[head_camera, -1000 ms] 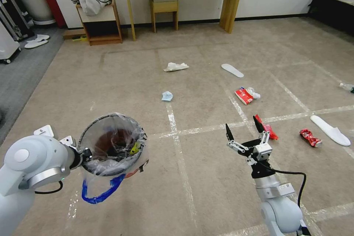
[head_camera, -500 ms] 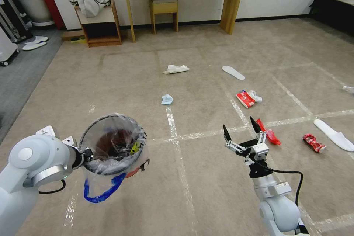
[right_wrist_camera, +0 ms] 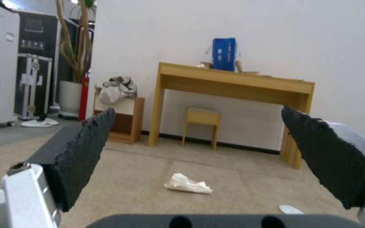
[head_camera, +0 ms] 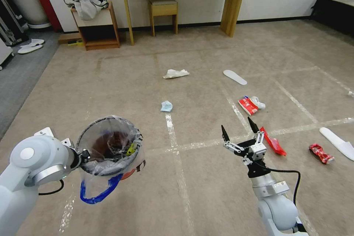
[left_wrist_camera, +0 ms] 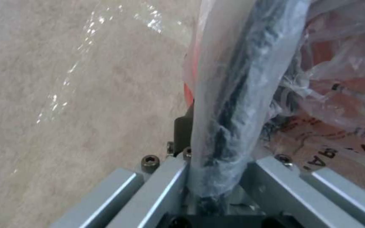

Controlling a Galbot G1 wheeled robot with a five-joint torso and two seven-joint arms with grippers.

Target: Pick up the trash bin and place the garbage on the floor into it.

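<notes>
Head view. Trash bin (head_camera: 109, 146) held up off the floor (head_camera: 206, 195) at near left, rim clamped in the left gripper (head_camera: 84, 153), mouth open upward, blue drawstring loop hanging below. Right gripper (head_camera: 239, 134) at near right, raised above the carpet, fingers spread wide with nothing between them, pointing away toward the far wall. Garbage scattered ahead: red wrapper (head_camera: 273, 142) just right of that gripper and slightly farther, long axis running near-right to far-left; crushed red can (head_camera: 321, 153) farther right; red-and-white packet (head_camera: 248, 105) beyond, slightly right; pale-blue face mask (head_camera: 166, 106) farther out and to the left; crumpled white paper (head_camera: 176, 73) farthest, also left of the gripper's line. Nearest piece judged to be the red wrapper, lying on the right arm's own side, well apart from the bin, so likely a job for the free arm.

Left wrist view. Left gripper (left_wrist_camera: 216, 177) closed on the bin's dark rim (left_wrist_camera: 237, 95), bag plastic pinched in with it; red wall and printed litter seen through the liner.

Right wrist view. Black pads (right_wrist_camera: 85, 152) of the right gripper standing wide apart, empty; between them, far off, crumpled white paper (right_wrist_camera: 187, 184) on the carpet, with the wooden desk (right_wrist_camera: 233, 82) and stool (right_wrist_camera: 201, 117) at the wall behind.
</notes>
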